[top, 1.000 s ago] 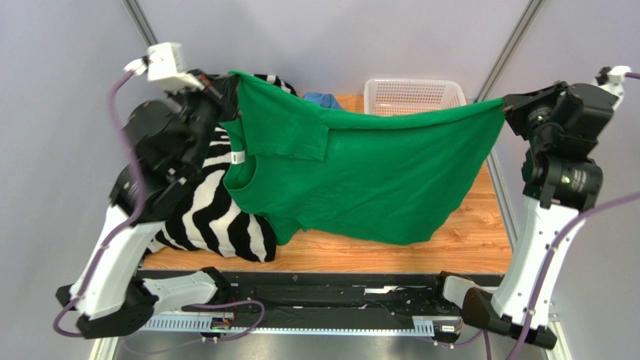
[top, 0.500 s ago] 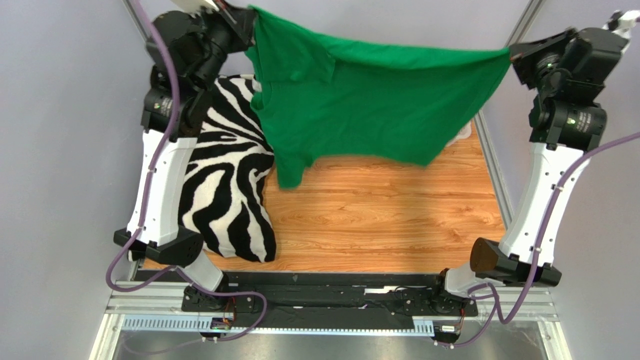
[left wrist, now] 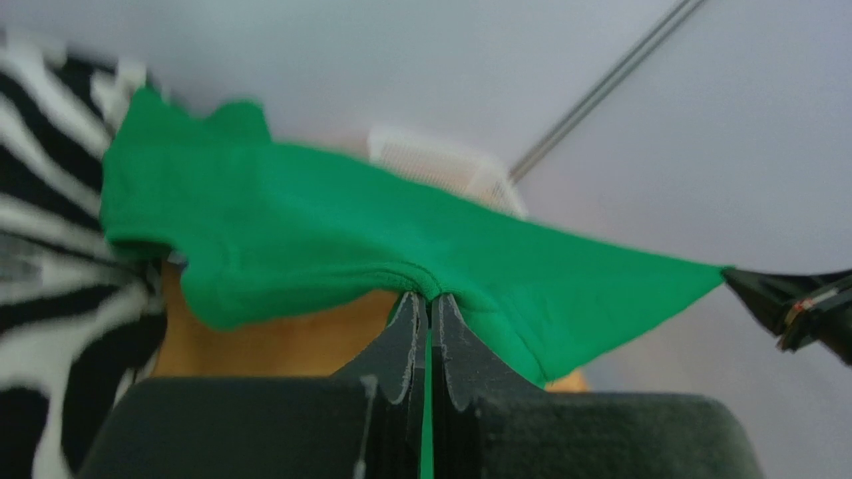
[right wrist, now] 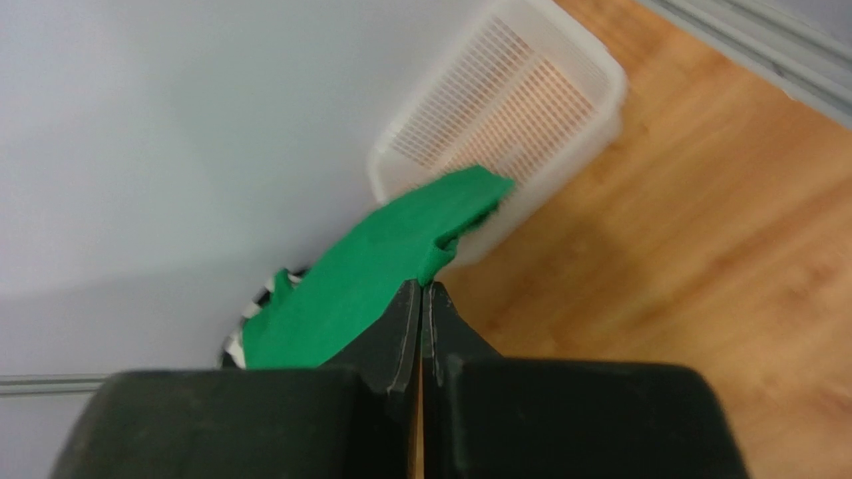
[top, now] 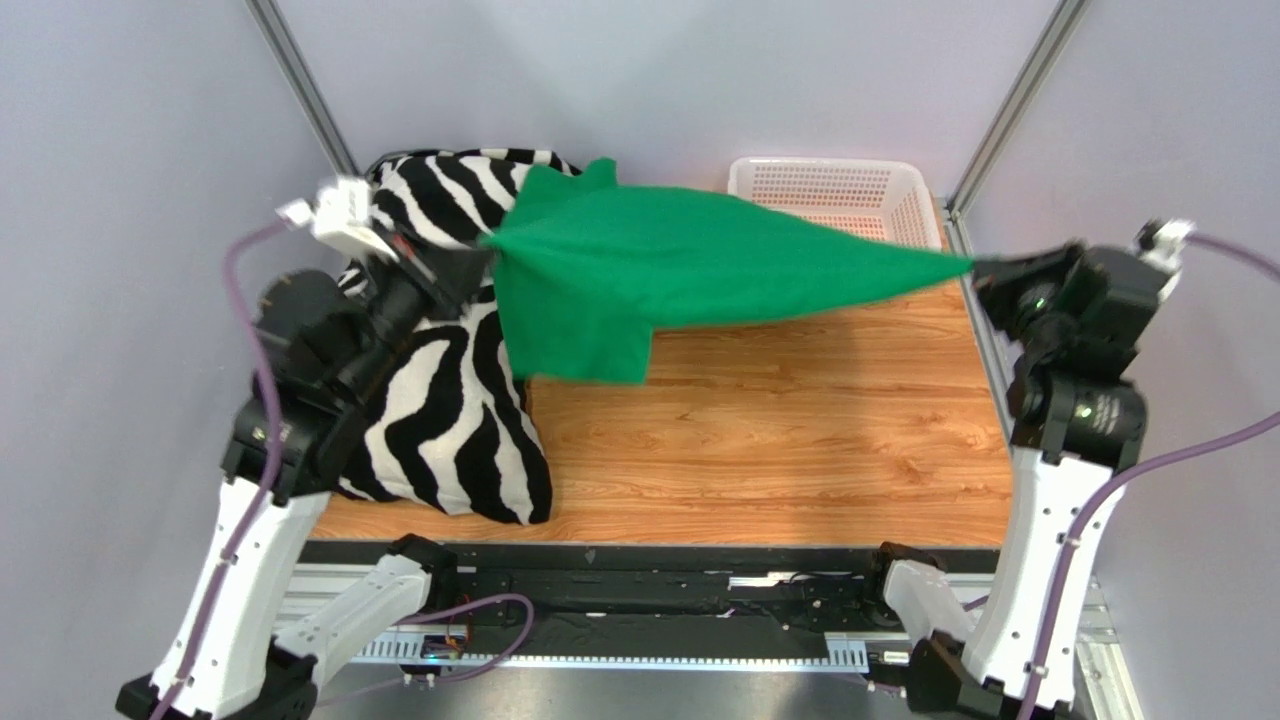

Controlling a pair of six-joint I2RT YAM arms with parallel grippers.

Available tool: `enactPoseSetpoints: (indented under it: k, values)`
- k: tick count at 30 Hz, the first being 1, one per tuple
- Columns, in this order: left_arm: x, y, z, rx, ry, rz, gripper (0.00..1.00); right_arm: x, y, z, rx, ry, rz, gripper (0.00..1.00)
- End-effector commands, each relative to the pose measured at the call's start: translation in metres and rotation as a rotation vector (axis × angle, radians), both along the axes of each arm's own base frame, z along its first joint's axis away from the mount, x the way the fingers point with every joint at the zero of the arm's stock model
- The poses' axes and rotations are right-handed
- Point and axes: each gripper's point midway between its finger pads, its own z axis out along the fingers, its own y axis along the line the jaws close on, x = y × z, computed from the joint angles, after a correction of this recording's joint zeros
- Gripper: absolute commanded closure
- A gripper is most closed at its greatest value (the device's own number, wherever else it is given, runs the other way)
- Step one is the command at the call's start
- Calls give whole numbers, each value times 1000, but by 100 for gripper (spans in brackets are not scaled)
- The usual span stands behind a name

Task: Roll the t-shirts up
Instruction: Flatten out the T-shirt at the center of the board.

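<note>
Across the upper middle of the overhead view, a plain bright green soft cloth t-shirt (top: 676, 278) hangs stretched in the air between the two arms, off the wooden table (top: 781, 435). The left gripper (top: 478, 248), at upper left, is pinched tight on one end of the cloth, just over the black-and-white zebra-striped pillow (top: 436, 405). The right gripper (top: 984, 267), at the right edge, is clamped on the tapering opposite end, near the white plastic mesh basket (top: 827, 183). Holding the ends apart like this looks meant to pull the cloth taut so it can be laid flat for rolling. A loose flap droops at the left side.

Low in the centre of the left wrist view, the fingers meet with a fold of green hem caught between them. The t-shirt (left wrist: 300, 230) spreads away toward the right gripper (left wrist: 790, 299) at far right.

At bottom centre of the right wrist view, the jaws are closed on a narrow corner of the t-shirt (right wrist: 370, 269), which runs up and left past the basket (right wrist: 500, 110).
</note>
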Motion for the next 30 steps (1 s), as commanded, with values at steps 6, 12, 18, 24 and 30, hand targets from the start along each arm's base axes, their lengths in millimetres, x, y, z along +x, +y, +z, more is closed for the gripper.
enactPoseSetpoints:
  k: [6,12,18,24,30]
  values:
    - [-63,-16,-303,-62,709,-104,100,-70,-5,-263,15,511,-68,100]
    - [-69,-12,-379,-24,902,-15,100,-72,0,-336,98,663,-54,100]
    - [-72,1,-398,53,989,88,100,-83,-16,-368,127,820,-139,100]
    - [-77,11,-407,69,999,145,100,-99,-31,-374,180,878,-262,100]
    - [-85,17,-411,93,1015,162,100,-117,-52,-369,241,914,-395,100]
